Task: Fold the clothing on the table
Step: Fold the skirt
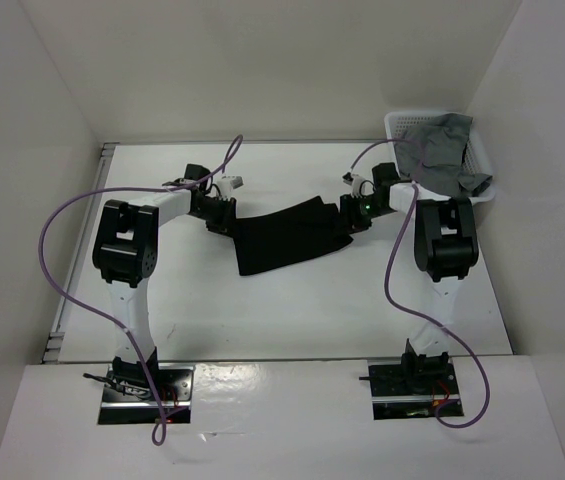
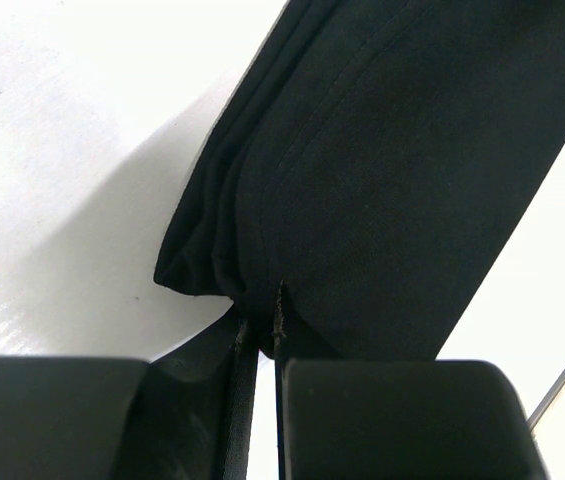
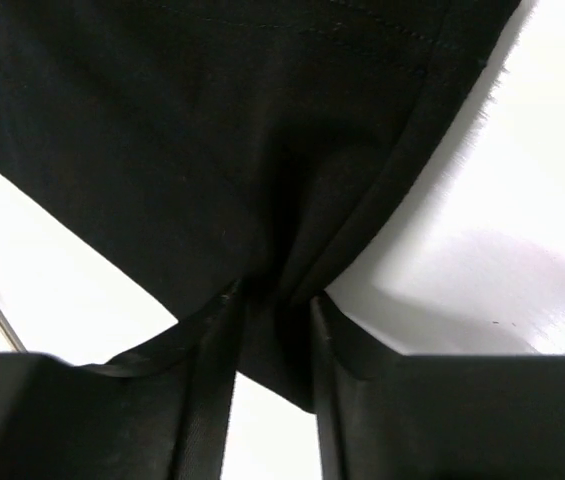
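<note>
The black clothing (image 1: pixel 287 237) lies in a band between my two grippers, on the white table (image 1: pixel 292 310). My left gripper (image 1: pixel 224 222) holds its left end. In the left wrist view the jaws (image 2: pixel 260 320) are nearly together, pinching a bunched edge of the clothing (image 2: pixel 382 180). My right gripper (image 1: pixel 350 215) is at the right end. In the right wrist view its fingers (image 3: pixel 274 300) stand a little apart with a fold of the clothing (image 3: pixel 212 150) gathered but not yet pinched between them. A corner of cloth reaches through the gap.
A white lattice basket (image 1: pixel 402 125) sits at the table's far right corner with a grey garment (image 1: pixel 437 145) in it. White walls enclose the table on the left, back and right. Purple cables loop off both arms.
</note>
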You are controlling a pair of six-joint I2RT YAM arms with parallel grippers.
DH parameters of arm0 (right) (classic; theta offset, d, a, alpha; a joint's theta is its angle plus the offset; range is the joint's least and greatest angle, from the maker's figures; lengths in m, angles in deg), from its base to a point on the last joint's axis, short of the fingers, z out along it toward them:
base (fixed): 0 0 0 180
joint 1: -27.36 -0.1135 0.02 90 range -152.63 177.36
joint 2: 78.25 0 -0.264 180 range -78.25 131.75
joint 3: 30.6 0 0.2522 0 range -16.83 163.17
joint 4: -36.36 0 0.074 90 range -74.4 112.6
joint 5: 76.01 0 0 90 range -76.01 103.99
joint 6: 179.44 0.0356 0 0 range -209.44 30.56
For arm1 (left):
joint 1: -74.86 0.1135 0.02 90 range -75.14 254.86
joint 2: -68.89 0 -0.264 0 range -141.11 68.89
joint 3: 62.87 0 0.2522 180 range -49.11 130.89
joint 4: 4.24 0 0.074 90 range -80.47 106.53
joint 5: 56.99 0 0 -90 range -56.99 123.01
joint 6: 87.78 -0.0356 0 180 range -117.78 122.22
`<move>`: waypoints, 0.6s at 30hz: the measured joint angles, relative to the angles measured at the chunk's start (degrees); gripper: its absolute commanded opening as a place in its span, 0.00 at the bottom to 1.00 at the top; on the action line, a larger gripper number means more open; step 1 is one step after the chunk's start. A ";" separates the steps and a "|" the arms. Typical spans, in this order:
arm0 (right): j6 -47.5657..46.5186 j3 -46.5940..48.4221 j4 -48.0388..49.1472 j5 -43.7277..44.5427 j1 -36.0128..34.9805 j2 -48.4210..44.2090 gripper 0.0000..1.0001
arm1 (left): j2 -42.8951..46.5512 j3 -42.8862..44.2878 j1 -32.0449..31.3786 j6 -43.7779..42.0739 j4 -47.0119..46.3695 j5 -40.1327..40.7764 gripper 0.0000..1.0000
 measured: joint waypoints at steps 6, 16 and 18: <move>-0.04 0.00 -0.02 -0.31 0.00 0.55 0.19 | 0.00 -0.07 0.00 -0.04 -0.07 -0.07 0.14; 0.13 1.20 -1.81 0.66 -0.02 1.27 0.00 | 0.09 -0.44 0.00 -0.04 -0.48 -0.44 0.14; 0.24 1.38 -2.51 3.19 -0.02 0.48 0.00 | 0.11 -0.46 0.00 -0.04 -0.50 -0.48 0.14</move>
